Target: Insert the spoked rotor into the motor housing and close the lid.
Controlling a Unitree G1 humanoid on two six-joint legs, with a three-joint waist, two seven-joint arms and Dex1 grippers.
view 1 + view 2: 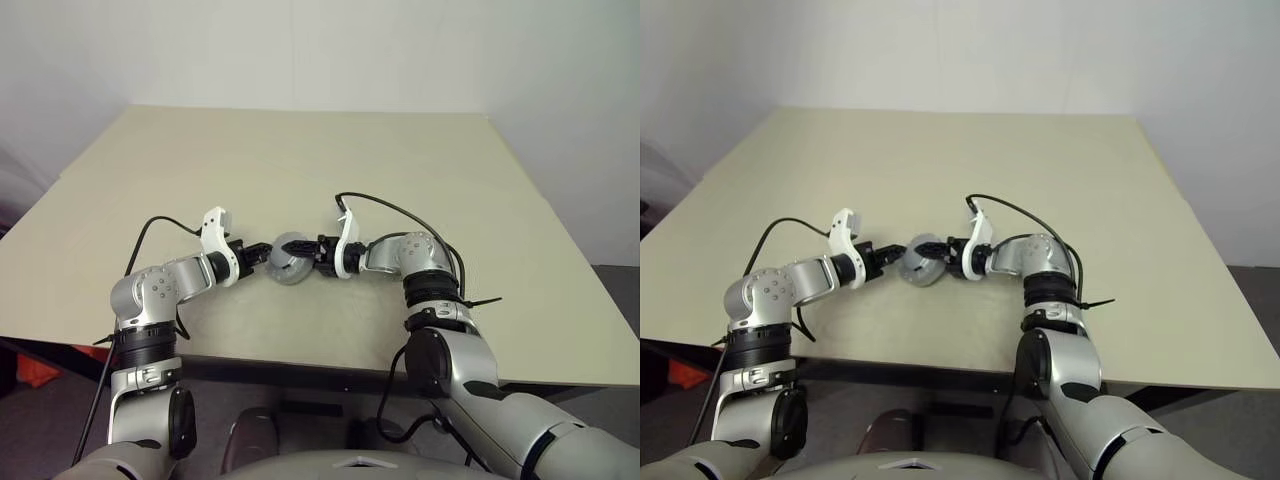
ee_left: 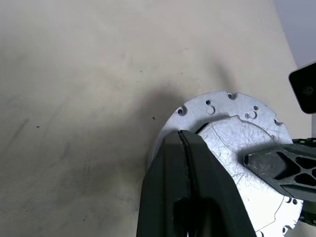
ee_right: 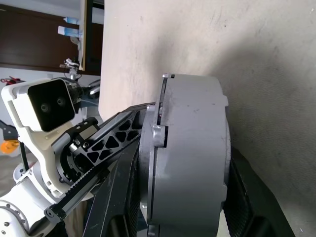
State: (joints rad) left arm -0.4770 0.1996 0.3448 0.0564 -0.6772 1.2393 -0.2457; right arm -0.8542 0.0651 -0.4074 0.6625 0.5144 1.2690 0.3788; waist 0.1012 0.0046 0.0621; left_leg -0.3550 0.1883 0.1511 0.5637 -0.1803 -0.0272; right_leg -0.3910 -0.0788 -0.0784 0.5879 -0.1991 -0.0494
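Housing [image 1: 290, 260] held above the table [image 1: 300, 160] near its front edge, between both tools. Left tool [image 1: 256, 256] closed, pinching the rim. Right tool [image 1: 303, 248] clamps across its thickness. Risk: uneven pull between arms twists it loose; it drops.

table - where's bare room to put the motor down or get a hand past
The table is bare from the far edge down to the arms, and along its left and right edges. The crowded spot is near the front edge at the middle, where the left gripper and right gripper meet on the grey motor assembly.
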